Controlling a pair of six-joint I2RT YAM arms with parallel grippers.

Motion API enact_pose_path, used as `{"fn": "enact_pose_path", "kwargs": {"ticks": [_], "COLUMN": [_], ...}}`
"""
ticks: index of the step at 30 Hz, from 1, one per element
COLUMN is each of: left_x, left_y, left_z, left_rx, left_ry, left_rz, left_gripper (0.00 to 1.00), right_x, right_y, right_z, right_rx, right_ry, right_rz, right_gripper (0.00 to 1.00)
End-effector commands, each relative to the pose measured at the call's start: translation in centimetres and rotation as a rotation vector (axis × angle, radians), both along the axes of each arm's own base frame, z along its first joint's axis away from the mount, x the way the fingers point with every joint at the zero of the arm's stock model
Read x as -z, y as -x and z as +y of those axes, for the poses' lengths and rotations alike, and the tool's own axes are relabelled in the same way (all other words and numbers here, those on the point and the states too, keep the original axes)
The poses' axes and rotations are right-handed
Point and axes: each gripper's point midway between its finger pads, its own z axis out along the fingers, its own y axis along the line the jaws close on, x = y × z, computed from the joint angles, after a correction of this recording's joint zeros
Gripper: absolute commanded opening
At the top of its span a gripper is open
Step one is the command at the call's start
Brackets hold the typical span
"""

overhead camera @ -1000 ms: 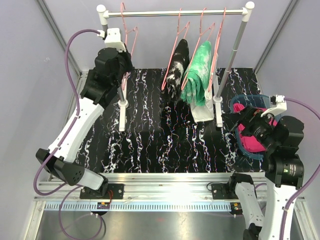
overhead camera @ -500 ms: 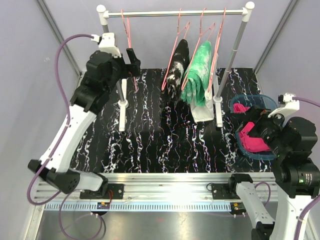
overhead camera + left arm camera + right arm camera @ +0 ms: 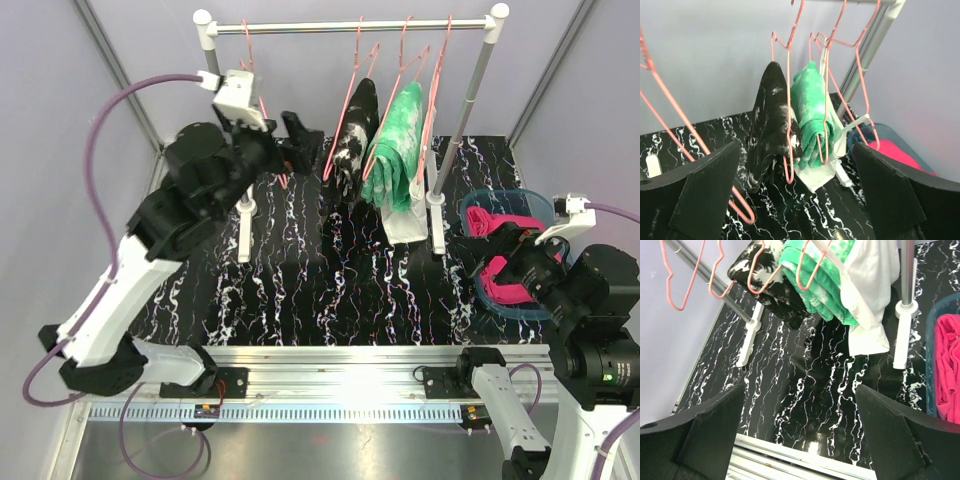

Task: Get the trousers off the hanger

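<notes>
Over the marbled desk [image 3: 300, 290], the left pincer [image 3: 795, 150] — gaping, empty — should clamp black trousers [image 3: 767, 125] at 12 o'clock, not hanger wire [image 3: 788, 100].

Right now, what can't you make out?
- Magenta trousers: top view, right arm covers the middle; right wrist view, cut by the right edge.
- White cloth: top and left wrist views, green tie-dye trousers cover most of it.

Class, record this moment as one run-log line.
left fingers open, near black trousers | right fingers open, empty | magenta trousers in bin | green trousers and black trousers on hangers
</notes>
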Motion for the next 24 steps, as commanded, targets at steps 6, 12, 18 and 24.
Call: {"fn": "enact_pose_path", "kwargs": {"ticks": [6,12,18,24], "left_x": [4.9,5.8,8.3,9.9], "left_y": [-5.5,-9.1,-12.1,-13.2], "left_z": [-5.3,-6.1,-6.4,-7.4], "left_rx": [-0.006,-0.068,-0.072,-0.041], "left_ry": [-0.158,-0.207,-0.204,-0.195], "left_rz": [0.028,0.020,0.080,0.112], "left_gripper": [0.95,0.82,0.65,0.56], "right_x": [-1.1,-1.3,-1.7,-2.0], "right_y": [1.5,1.7,2.0,1.9], "right_z": [1.5,2.2,2.6,2.3], "right_rx": [-0.093,-0.140,-0.175,-0.170], "right_ry": [-0.017,-0.026,-0.007,0.018], "right_rz": [-0.054,-0.061,-0.071,-0.082], "right_gripper": [0.99,1.00,0.99,0.99]}}
